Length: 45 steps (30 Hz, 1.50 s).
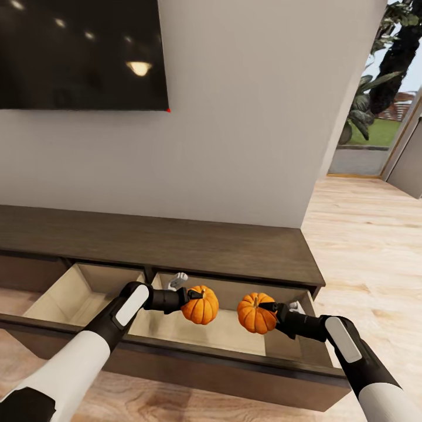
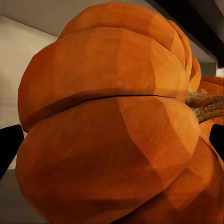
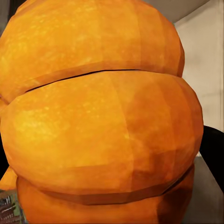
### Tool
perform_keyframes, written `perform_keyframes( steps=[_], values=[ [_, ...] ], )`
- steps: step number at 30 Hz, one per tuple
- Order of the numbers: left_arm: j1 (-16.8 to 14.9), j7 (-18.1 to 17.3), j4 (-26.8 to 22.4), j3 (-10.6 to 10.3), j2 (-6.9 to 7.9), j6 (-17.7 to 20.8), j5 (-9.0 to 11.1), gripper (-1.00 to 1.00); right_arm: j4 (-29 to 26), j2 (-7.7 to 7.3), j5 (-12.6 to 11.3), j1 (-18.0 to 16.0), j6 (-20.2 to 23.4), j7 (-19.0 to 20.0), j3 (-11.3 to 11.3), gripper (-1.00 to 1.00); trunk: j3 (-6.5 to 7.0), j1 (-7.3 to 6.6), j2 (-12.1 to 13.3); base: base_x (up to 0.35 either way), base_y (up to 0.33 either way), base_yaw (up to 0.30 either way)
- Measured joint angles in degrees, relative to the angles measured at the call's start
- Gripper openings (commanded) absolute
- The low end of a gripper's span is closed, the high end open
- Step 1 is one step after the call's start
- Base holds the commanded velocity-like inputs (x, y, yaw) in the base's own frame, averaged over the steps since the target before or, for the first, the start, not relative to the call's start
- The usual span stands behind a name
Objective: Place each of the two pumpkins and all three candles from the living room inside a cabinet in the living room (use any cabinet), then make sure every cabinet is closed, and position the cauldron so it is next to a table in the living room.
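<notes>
Open cabinet [image 1: 176, 346]; pumpkins [image 1: 200, 305] between jaws

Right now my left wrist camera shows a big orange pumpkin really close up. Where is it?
Observer: The left jaws are holding that pumpkin over the cabinet's open drawer, above its right-hand compartment.
Operator: Where's the other pumpkin?
Observer: The second pumpkin is clamped in the right jaws. It is over the same compartment, beside yours, with a gap between the two.
Operator: Is the drawer open enough?
Observer: It looks pulled well out. Its tan floor shows under both pumpkins.
</notes>
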Motion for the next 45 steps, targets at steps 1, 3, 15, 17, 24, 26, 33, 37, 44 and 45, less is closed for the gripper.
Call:
perform_keyframes(
  steps=[1,3,15,17,24,26,33,37,44,45],
  values=[
    [0.0,0.0,0.0,0.0,0.00,0.0,0.0,-1.00,0.0,0.03,0.2,0.0,0.0,-0.6,0.0,-1.00,0.00,0.00,0.0,0.040,0.000,0.000],
    [0.0,0.1,0.0,0.0,-0.01,-0.1,0.0,-1.00,0.0,0.47,-0.2,0.0,0.0,-3.3,0.0,-1.00,0.00,-0.01,0.0,0.109,-0.013,0.000],
    [-0.1,0.5,0.1,-0.1,-0.14,0.0,0.1,-1.00,0.0,1.29,0.0,-0.3,-0.1,-8.4,0.0,-1.00,0.00,0.00,0.0,0.029,-0.010,0.000],
    [-0.2,0.8,0.1,0.0,-0.16,0.1,0.0,-1.00,0.0,1.30,0.0,-0.3,-0.1,-9.2,0.0,-1.00,0.00,0.00,0.0,0.001,-0.051,0.000],
    [-0.2,2.5,0.0,0.1,-0.26,0.3,0.1,-1.00,0.0,1.33,-0.3,-0.4,-0.1,-10.2,0.0,-1.00,0.00,0.00,0.0,0.000,-0.081,0.000],
    [-0.2,2.7,0.0,0.1,-0.27,0.3,0.1,-1.00,0.0,1.37,-0.3,-0.4,-0.1,-10.2,0.0,-1.00,0.00,0.00,0.0,0.000,-0.017,0.000],
    [-0.2,2.8,0.0,0.2,-0.27,0.1,0.0,-1.00,0.0,1.67,-0.4,-0.4,-0.1,-10.3,0.0,-1.00,0.00,0.00,0.0,0.000,-0.003,0.000],
    [-0.1,2.7,0.0,0.2,-0.21,0.1,0.0,-1.00,0.0,1.72,-0.4,-0.4,-0.1,-10.3,0.0,-1.00,0.00,0.00,0.0,0.000,0.000,0.000],
    [-0.1,2.6,0.0,0.2,-0.19,0.1,-0.1,-1.00,0.0,1.75,-0.3,-0.4,-0.1,-10.3,0.0,-1.00,-0.88,0.11,0.0,0.000,0.000,0.000],
    [-0.1,2.6,0.0,0.2,-0.19,0.1,-0.1,-1.00,0.0,1.77,-0.2,-0.4,-0.1,-10.3,0.0,-1.00,-0.89,0.10,-0.1,0.000,0.000,0.000]
  ],
)
